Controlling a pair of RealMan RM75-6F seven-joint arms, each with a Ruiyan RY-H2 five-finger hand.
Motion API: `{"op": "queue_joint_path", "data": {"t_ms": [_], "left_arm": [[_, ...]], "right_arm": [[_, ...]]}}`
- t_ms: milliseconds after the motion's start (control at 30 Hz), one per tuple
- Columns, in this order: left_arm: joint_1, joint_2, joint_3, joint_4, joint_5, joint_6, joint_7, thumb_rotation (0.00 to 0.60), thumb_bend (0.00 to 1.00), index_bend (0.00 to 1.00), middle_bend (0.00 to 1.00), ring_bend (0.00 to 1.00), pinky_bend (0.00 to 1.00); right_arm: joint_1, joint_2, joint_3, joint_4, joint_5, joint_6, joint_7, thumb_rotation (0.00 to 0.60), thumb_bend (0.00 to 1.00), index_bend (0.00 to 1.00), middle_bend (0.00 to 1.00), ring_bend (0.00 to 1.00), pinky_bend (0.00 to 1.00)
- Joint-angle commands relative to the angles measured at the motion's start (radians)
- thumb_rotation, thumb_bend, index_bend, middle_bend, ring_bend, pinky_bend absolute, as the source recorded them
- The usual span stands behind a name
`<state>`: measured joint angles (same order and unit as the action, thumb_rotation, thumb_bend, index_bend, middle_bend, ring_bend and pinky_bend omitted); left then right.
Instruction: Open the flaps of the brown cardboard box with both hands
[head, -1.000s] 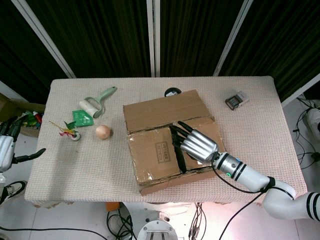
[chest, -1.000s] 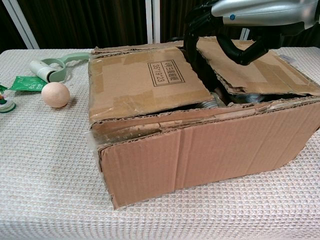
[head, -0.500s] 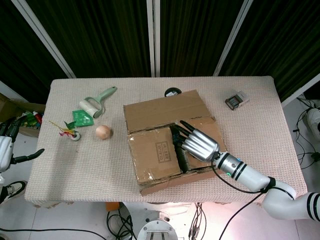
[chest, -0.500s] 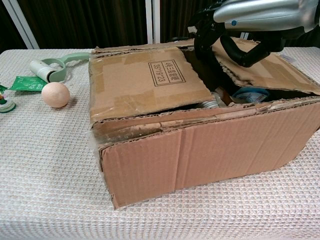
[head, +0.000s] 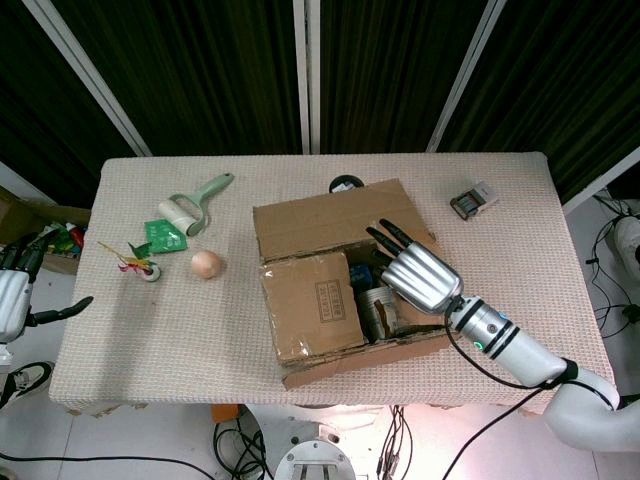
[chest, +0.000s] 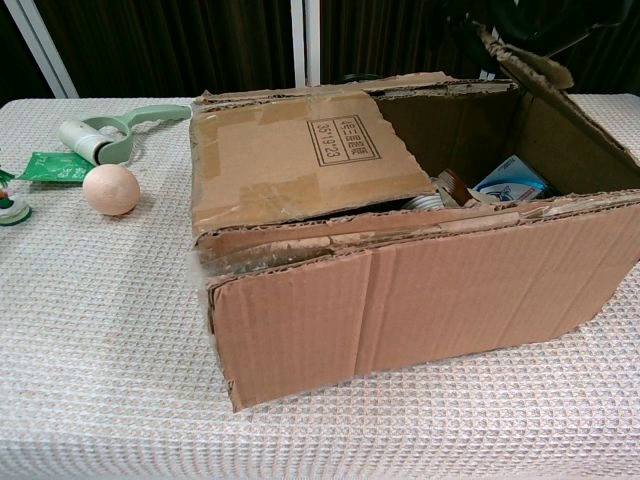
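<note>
Both hands' fingers lie spread; right hand (head: 420, 277) lifts box (chest: 420, 300) flap (chest: 545, 110).

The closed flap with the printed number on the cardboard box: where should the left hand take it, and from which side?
Probably at the printed flap's ragged free edge beside the opened gap, coming from above the box's middle. That edge lies loose over the contents, so fingers could hook under it and swing it leftward. The left hand is off the table.
</note>
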<state>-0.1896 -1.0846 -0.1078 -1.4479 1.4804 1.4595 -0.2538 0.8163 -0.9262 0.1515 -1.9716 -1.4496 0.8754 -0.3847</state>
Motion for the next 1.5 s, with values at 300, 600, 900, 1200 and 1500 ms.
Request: {"op": "queue_joint_path", "data": {"t_ms": [300,600,900,1200,1500], "left_arm": [[-0.011,0.000,-0.001,-0.029,0.003,-0.011,0.036,0.200,0.02,0.09,0.18,0.08,0.15],[-0.023,0.004,-0.001,-0.086,0.002,-0.027,0.100,0.197,0.02,0.09,0.18,0.08,0.15],[-0.037,0.003,-0.001,-0.139,-0.004,-0.045,0.169,0.197,0.02,0.09,0.18,0.08,0.15],[-0.053,-0.010,-0.003,-0.166,-0.014,-0.067,0.213,0.196,0.02,0.09,0.18,0.08,0.15],[-0.053,-0.015,0.000,-0.165,-0.013,-0.065,0.213,0.198,0.02,0.09,0.18,0.08,0.15]], "right_arm": [[-0.088,0.151,-0.003,-0.045,-0.072,0.095,0.129,0.600,0.95,0.62,0.32,0.00,0.00],[-0.160,0.229,-0.019,-0.026,-0.163,0.177,0.280,0.600,0.91,0.31,0.30,0.00,0.00],[-0.226,0.278,-0.033,0.028,-0.227,0.260,0.405,0.600,0.88,0.16,0.31,0.00,0.00],[-0.285,0.323,-0.045,0.082,-0.227,0.306,0.505,0.600,0.82,0.08,0.35,0.00,0.00],[-0.329,0.357,-0.035,0.088,-0.190,0.337,0.517,0.600,0.81,0.04,0.39,0.00,0.00]]}}
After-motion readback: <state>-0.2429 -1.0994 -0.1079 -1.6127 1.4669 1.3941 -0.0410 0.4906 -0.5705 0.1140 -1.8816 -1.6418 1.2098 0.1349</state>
